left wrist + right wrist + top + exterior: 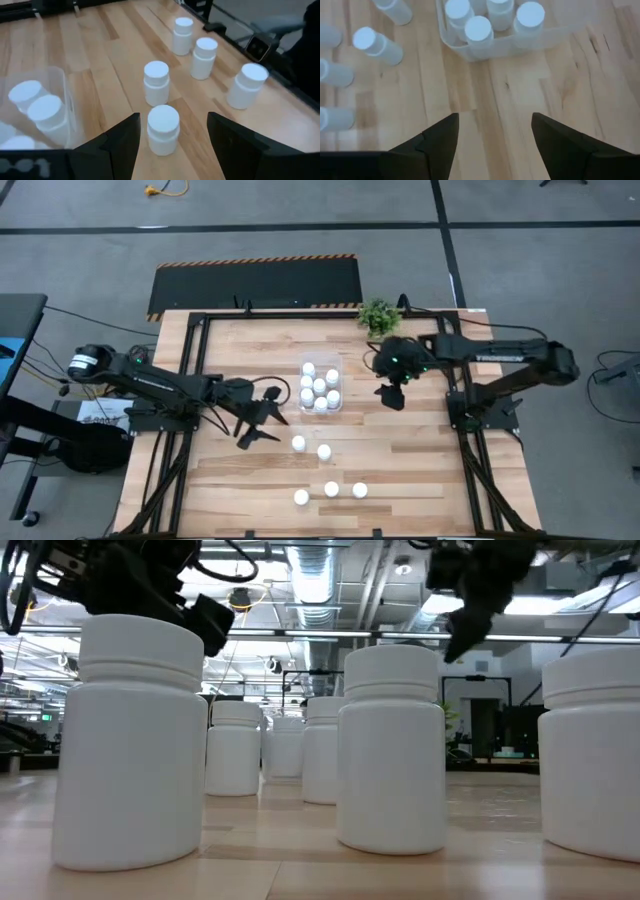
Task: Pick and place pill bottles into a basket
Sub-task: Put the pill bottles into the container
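Light wood-plank worktop (400, 470) on a black frame. Grey floor (540, 260) crossed by dark tape lines. Black mat with hazard-striped edges (255, 283) just behind the worktop. Yellow cable (165, 190) on the floor further back. Small green potted plant (379, 315) at the worktop's rear edge. Low view: exposed silver ceiling ducts (310, 575), strip lights, open industrial room.

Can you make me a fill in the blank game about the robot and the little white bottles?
1. The number of pill bottles standing loose on the table, outside the basket, is ____.
2. The left gripper is open and holds ____.
3. The small green plant stands closest to the ____ gripper.
4. The right gripper is open, on the ____ side of the basket.

Missing words: five; nothing; right; right
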Robot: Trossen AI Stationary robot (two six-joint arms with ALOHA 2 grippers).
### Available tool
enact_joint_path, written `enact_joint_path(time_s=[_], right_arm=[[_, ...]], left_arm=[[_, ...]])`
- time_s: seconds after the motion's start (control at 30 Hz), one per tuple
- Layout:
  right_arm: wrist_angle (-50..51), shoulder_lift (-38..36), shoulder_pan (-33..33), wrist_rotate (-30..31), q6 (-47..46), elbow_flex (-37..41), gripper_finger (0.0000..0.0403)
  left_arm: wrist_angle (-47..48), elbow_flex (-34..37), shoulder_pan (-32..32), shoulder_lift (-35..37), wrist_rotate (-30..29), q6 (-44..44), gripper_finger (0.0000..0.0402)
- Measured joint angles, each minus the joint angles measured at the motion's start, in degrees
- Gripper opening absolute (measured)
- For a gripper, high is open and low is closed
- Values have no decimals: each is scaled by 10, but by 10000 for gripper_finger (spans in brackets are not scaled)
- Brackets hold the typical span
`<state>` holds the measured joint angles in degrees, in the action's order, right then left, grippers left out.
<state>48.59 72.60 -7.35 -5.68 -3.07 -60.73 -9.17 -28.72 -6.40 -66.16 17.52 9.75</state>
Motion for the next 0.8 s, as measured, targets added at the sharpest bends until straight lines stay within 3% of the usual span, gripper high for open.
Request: enact_joint_path(time_s=[0.27,0.5,0.8], right_arm=[[-140,-71,11,13,-50,142,245],[-163,-74,23,13,-56,160,245],[-178,-74,25,13,-51,160,245]], left_arm=[[-35,-35,-50,-105,-85,50,218],[-77,-35,-52,-161,-107,44,218],[-75,-35,-51,-165,-103,23,223]])
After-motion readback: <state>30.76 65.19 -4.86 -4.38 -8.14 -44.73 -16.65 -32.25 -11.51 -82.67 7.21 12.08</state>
